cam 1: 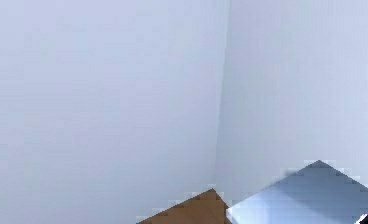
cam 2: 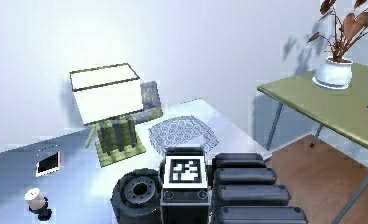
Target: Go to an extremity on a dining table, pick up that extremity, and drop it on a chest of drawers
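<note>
In the arm side view the dark arm rises from the bottom edge, with a white marked square at its end. Left of the square is my gripper, a dark round body low over a white top. I cannot make out its far end, so I cannot tell whether it holds anything. A grey patterned rounded thing lies on the white top just beyond the arm. An olive-green table stands at the right, bearing a potted plant in a white pot.
On the white top stand a lamp with a cream shade, a flat black slab with a pale edge and a small round thing. The forward view has two pale walls meeting in a corner, wooden floor and a grey-white surface corner.
</note>
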### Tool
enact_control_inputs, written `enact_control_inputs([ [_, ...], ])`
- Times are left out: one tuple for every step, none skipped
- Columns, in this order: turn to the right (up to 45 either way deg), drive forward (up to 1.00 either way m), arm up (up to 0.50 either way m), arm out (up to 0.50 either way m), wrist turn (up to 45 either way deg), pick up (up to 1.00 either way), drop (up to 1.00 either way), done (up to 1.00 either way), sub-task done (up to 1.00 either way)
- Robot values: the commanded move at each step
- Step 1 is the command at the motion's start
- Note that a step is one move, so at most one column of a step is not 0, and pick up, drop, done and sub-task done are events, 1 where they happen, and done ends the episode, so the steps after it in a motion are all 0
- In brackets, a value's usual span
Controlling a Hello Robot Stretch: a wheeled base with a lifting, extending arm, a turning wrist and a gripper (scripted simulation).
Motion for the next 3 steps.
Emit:
enact_control_inputs([
  [0.0,0.0,0.0,0.24,0.0,0.0,0.0,0.0,0.0],
  [0.0,0.0,0.0,0.0,45.0,0.0,0.0,0.0,0.0],
  [0.0,0.0,0.0,0.0,45.0,0.0,0.0,0.0,0.0],
])
